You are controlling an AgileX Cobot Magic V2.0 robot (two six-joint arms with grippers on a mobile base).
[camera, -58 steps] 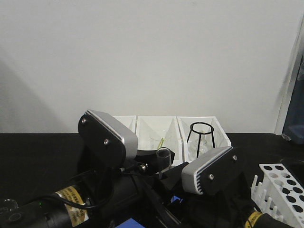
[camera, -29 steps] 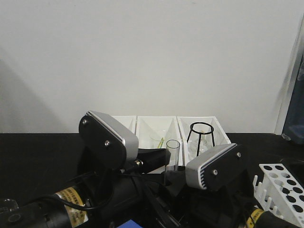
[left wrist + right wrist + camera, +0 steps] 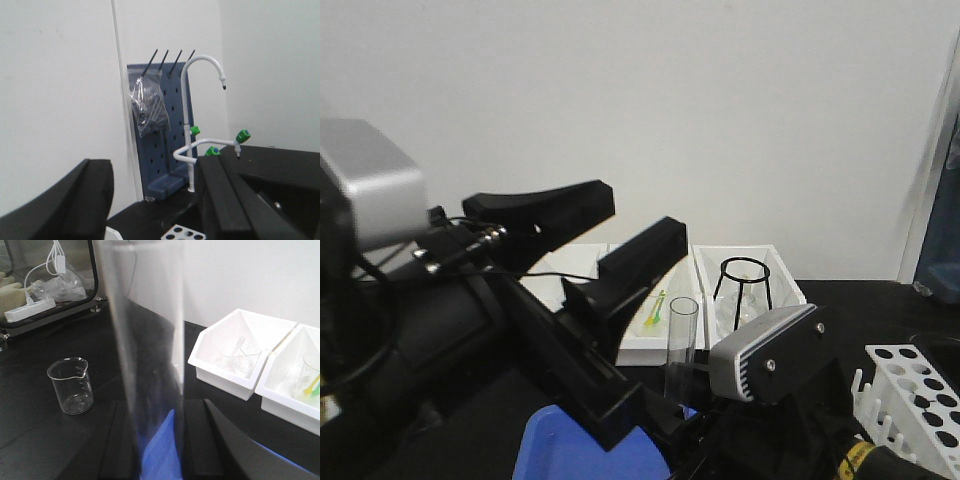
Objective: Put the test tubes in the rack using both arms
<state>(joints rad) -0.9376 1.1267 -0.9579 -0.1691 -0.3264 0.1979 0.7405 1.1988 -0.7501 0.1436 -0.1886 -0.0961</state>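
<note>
One clear test tube (image 3: pixel 681 343) stands upright in the front view, just left of the right arm's silver housing (image 3: pixel 769 350). In the right wrist view this test tube (image 3: pixel 145 355) fills the middle, and my right gripper (image 3: pixel 159 407) is shut on it, a black finger on each side. My left gripper (image 3: pixel 642 212) is raised high, above and left of the tube, and is open. In the left wrist view the left gripper (image 3: pixel 154 167) has nothing between its fingers. The white rack (image 3: pixel 921 398) stands at the right, and one corner of the rack (image 3: pixel 184 234) shows low in the left wrist view.
Three white bins (image 3: pixel 785 268) line the back, the right one holding a black wire stand (image 3: pixel 744 283). A glass beaker (image 3: pixel 72 385) stands left of the tube. A blue object (image 3: pixel 582 446) lies under the arms. A white faucet (image 3: pixel 188 125) and a blue pegboard (image 3: pixel 156 145) stand beyond the rack.
My left arm has swung up towards the camera, and its open gripper has left the tube. The tube stays upright by the right arm.
</note>
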